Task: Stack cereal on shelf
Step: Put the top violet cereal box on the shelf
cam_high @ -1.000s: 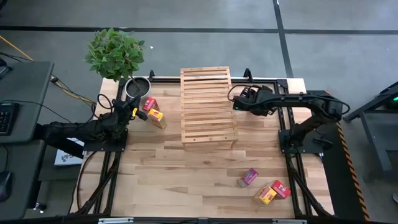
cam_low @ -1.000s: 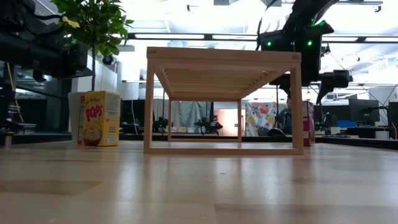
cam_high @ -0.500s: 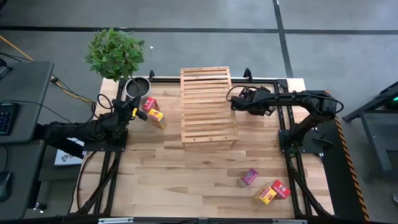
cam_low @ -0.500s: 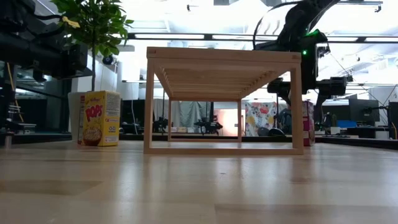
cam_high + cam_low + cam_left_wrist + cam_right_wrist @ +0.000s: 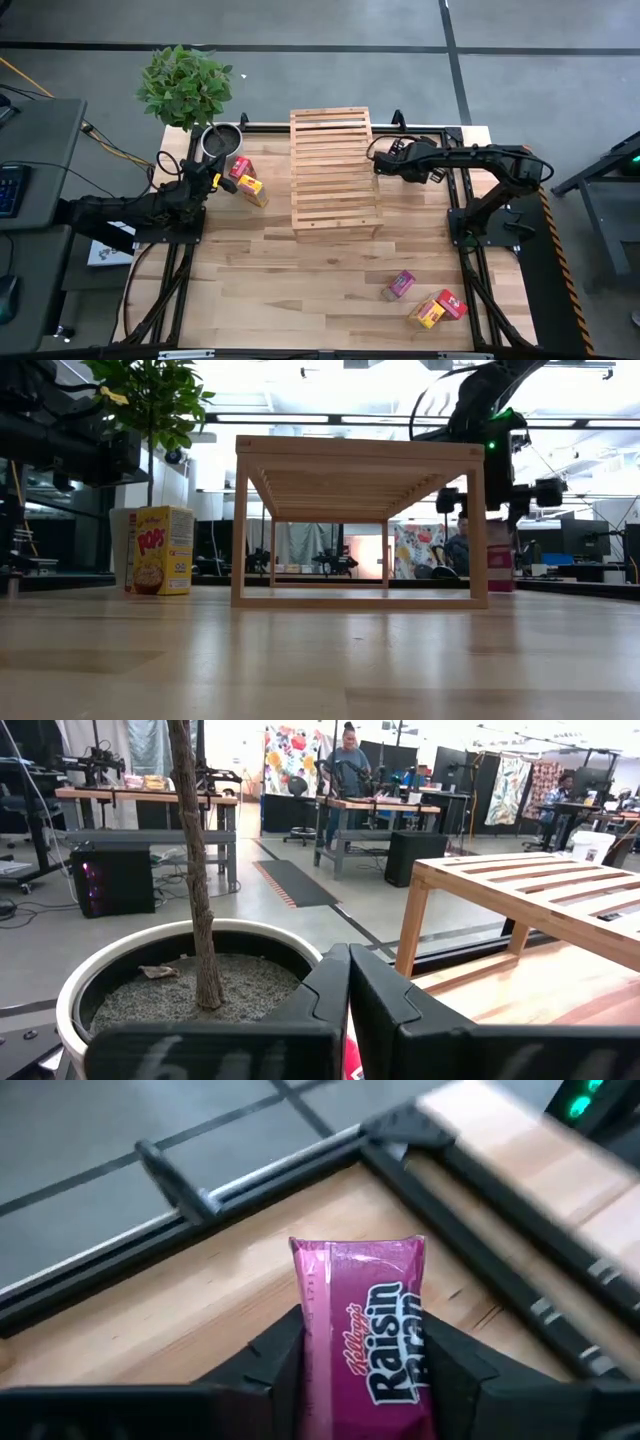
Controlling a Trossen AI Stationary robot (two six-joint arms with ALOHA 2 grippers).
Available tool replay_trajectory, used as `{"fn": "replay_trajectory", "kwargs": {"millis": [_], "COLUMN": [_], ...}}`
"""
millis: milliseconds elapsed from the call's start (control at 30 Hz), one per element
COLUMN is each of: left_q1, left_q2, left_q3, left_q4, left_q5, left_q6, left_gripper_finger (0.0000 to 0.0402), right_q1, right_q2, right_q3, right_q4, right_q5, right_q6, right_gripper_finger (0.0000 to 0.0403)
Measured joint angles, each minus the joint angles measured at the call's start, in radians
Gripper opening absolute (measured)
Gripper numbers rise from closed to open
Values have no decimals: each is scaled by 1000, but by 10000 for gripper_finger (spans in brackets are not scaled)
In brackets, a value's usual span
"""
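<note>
The wooden slatted shelf stands on its legs at the middle of the table's far half. My right gripper is by the shelf's right side, shut on a pink cereal box. In the low view this box shows just right of the shelf's right leg. My left gripper is shut and touches nothing; a red box and a yellow box stand just right of it. Pink, yellow and red boxes lie near the table's near right corner. My right gripper pinches the pink box between its two fingers, one on each broad face. The fingers lie along the box, whose free end sticks out past them. I cannot tell whether the box touches the table.
A potted plant stands at the far left, right in front of my left gripper. The yellow box stands upright left of the shelf. The table's middle and near left are bare wood. People show in the room behind.
My right gripper has turned at the wrist and shifted slightly beside the shelf's right side. In the low view the pink box's top edge shows at about the same height as before, next to the shelf's right leg.
</note>
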Motion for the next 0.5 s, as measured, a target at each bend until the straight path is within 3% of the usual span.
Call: {"fn": "replay_trajectory", "kwargs": {"millis": [133, 233, 367, 500], "left_q1": [0, 0, 0, 0], "left_q2": [0, 0, 0, 0], "left_q3": [0, 0, 0, 0], "left_q4": [0, 0, 0, 0], "left_q5": [0, 0, 0, 0], "left_q6": [0, 0, 0, 0], "left_gripper_finger": [3, 3, 3, 3], "right_q1": [0, 3, 16, 48], "right_q2": [-71, -152, -225, -214], "right_q3": [66, 177, 365, 518], "right_q4": [-163, -264, -198, -1], "right_q5": [78, 144, 136, -38], "right_q6": [-24, -129, -495, -875], "right_gripper_finger": [126, 125, 124, 124]}}
